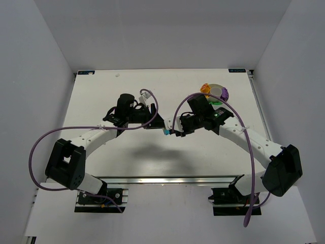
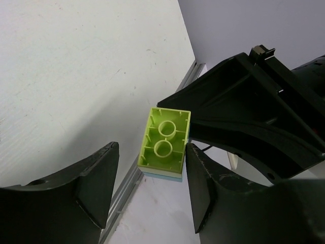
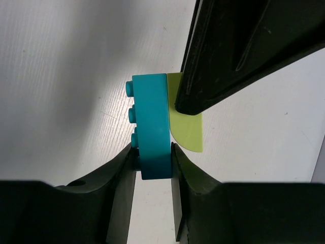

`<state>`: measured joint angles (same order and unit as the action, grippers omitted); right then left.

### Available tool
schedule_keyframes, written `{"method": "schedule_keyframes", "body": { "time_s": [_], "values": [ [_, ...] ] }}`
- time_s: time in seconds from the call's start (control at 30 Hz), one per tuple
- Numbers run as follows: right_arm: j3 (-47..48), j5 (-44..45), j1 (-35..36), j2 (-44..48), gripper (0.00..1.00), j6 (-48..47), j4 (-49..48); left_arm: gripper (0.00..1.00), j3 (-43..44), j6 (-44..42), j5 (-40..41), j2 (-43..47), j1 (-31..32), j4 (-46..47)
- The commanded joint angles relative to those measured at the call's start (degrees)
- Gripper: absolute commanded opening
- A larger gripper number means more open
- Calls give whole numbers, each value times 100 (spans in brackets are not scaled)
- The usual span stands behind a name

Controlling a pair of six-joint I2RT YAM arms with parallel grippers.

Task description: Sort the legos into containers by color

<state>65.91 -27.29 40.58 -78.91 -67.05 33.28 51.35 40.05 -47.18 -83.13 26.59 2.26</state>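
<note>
A two-coloured stack hangs above the middle of the table (image 1: 122,96): a cyan brick (image 3: 150,117) joined to a yellow-green brick (image 3: 190,134). My right gripper (image 3: 152,147) is shut on the cyan brick, in the top view (image 1: 173,131). My left gripper (image 2: 152,147) is open around the yellow-green brick (image 2: 165,145). Its right finger (image 2: 203,188) touches the brick and its left finger (image 2: 96,188) stands apart. In the top view the left gripper (image 1: 158,123) meets the stack (image 1: 166,131). The white divided bowl (image 1: 217,88) at the back right holds orange, purple and green bricks.
The right arm's forearm partly covers the bowl's near side. A purple cable loops over each arm. The table's right rail (image 1: 256,101) runs close to the bowl. White walls enclose the table on three sides.
</note>
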Motion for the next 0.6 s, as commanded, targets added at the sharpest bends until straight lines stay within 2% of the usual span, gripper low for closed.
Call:
{"method": "schedule_keyframes", "body": {
  "time_s": [0.0,0.1,0.17,0.23,0.37,0.47,0.5,0.57],
  "values": [
    [238,4,20,-1,0,69,-146,65,-46,46,-283,8,22,187],
    [229,-39,12,-1,0,78,-146,65,-81,55,-318,-1,22,248],
    [229,-66,29,-10,0,86,-146,61,-99,82,-345,-28,22,301],
    [212,-66,38,-1,0,95,-146,54,-108,108,-345,-36,22,371],
    [185,-128,20,43,0,95,-137,31,-143,231,-415,-97,22,547],
    [142,-128,38,78,0,95,-146,21,-134,292,-520,-159,22,644],
    [124,-119,29,87,0,95,-137,14,-134,301,-547,-177,22,661],
    [98,-128,12,104,0,87,-120,7,-134,301,-556,-186,22,697]
  ]
}}
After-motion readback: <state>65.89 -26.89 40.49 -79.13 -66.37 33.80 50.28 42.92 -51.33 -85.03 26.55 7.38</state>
